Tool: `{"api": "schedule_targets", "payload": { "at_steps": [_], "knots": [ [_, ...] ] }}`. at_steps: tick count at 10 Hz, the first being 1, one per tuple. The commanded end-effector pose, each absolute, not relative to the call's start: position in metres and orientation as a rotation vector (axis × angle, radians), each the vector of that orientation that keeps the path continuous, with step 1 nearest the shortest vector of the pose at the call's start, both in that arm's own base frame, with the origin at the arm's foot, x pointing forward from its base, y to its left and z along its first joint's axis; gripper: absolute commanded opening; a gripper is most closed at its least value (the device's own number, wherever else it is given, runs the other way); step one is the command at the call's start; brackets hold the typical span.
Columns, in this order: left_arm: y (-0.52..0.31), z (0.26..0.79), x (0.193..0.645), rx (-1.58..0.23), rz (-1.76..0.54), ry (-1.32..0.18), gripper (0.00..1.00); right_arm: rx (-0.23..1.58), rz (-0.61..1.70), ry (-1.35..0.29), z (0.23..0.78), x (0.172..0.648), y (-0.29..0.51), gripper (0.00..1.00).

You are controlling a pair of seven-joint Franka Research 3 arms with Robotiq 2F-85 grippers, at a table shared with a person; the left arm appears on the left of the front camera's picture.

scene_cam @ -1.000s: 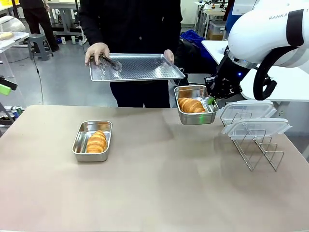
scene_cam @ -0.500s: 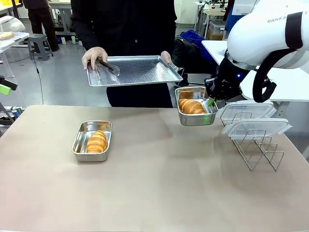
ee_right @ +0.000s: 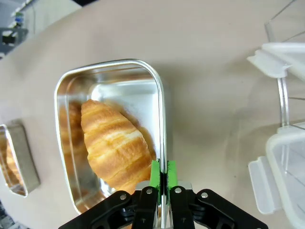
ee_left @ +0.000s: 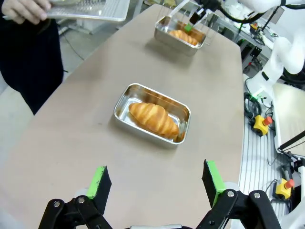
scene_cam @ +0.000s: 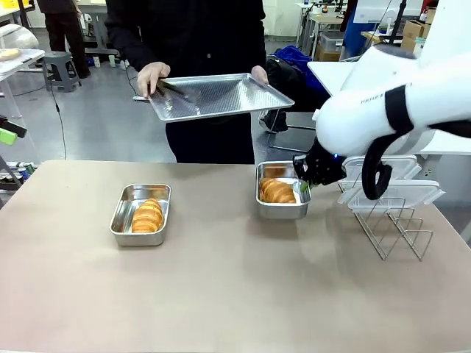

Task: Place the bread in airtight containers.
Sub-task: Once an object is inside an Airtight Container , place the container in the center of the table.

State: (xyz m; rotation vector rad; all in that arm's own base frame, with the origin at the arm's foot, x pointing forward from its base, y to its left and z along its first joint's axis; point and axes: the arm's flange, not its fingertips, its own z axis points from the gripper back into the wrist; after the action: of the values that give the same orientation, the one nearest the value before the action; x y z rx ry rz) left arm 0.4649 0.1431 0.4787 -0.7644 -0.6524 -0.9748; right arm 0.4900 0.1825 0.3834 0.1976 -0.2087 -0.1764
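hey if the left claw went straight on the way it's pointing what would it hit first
Probably the croissant in the nearer tin, which lies straight ahead of the open left claw. Depth is hard to judge, so it could touch the table just short of that tin.

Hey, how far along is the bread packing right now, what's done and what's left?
Done: the left croissant lies in the left tin, the right croissant in the right tin. In hand: the right gripper is shut on the right tin's rim, low over the table. Left: both clear lids sit on the wire rack, so neither tin is sealed. The left gripper is open.
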Motion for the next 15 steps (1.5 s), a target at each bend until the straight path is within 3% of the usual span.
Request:
{"api": "schedule_targets", "payload": {
  "at_steps": [1,7,8,9,10,11,12,15],
  "knots": [
    [0.143,0.480,0.464,-0.754,-0.983,-0.649,1.00,0.181,-0.169,-0.265,0.367,0.487,0.183,0.07],
    [0.143,0.480,0.464,-0.754,-0.983,-0.649,1.00,0.273,-0.142,-0.223,0.320,0.483,0.168,0.07],
    [0.143,0.480,0.464,-0.754,-0.983,-0.649,1.00,0.245,-0.121,-0.230,0.320,0.483,0.166,0.65],
    [0.143,0.480,0.464,-0.754,-0.983,-0.649,1.00,0.243,-0.116,-0.234,0.329,0.485,0.167,0.65],
    [0.143,0.480,0.464,-0.754,-0.983,-0.649,1.00,0.258,-0.110,-0.240,0.347,0.489,0.169,1.00],
    [0.143,0.480,0.464,-0.754,-0.983,-0.649,1.00,0.277,-0.104,-0.249,0.370,0.495,0.170,0.69],
    [0.143,0.480,0.464,-0.754,-0.983,-0.649,1.00,0.295,-0.083,-0.261,0.396,0.502,0.169,1.00],
    [0.143,0.480,0.464,-0.754,-0.983,-0.649,1.00,0.407,0.055,-0.354,0.475,0.509,0.156,1.00]
  ]
}}
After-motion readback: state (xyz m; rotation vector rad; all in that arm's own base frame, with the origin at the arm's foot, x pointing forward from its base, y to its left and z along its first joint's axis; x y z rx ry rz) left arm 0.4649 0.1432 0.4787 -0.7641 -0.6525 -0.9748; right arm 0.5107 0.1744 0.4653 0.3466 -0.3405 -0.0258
